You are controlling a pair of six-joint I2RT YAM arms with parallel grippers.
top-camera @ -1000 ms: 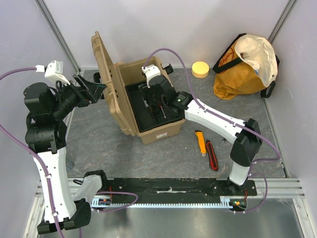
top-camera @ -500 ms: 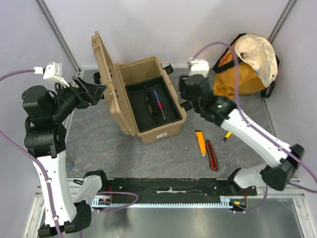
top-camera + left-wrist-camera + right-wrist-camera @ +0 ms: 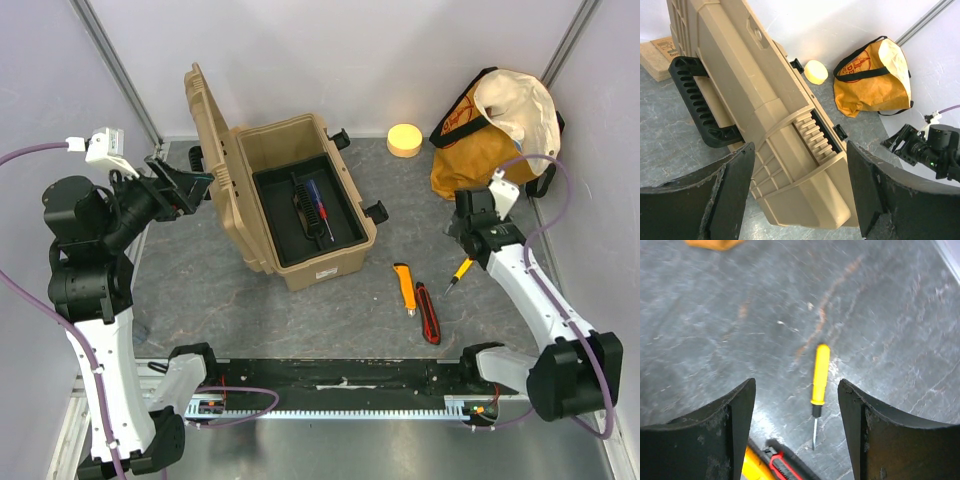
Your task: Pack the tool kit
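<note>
Your tool kit (image 3: 325,265) stands open on the surface (image 3: 230,300), back left; from above you see a blue-and-red screwdriver (image 3: 318,212) in its black tray (image 3: 277,222). The left wrist shows the lid's (image 3: 765,100) outside and handle (image 3: 697,102). Left fingers (image 3: 732,187) and right fingers (image 3: 735,427) are apart, empty.

The tool kit (image 3: 300,268), a large tan hard-plastic toolbox, sits open in the upper centre-left of the top view. Its lid (image 3: 205,120) stands upright along the box's left side. The black-lined interior (image 3: 275,210) holds a blue-and-red-handled screwdriver (image 3: 317,208). Black latches (image 3: 376,211) jut from the right wall, and a small label (image 3: 323,271) marks the near wall. In the left wrist view, its black handle (image 3: 697,100) shows at left.
</note>
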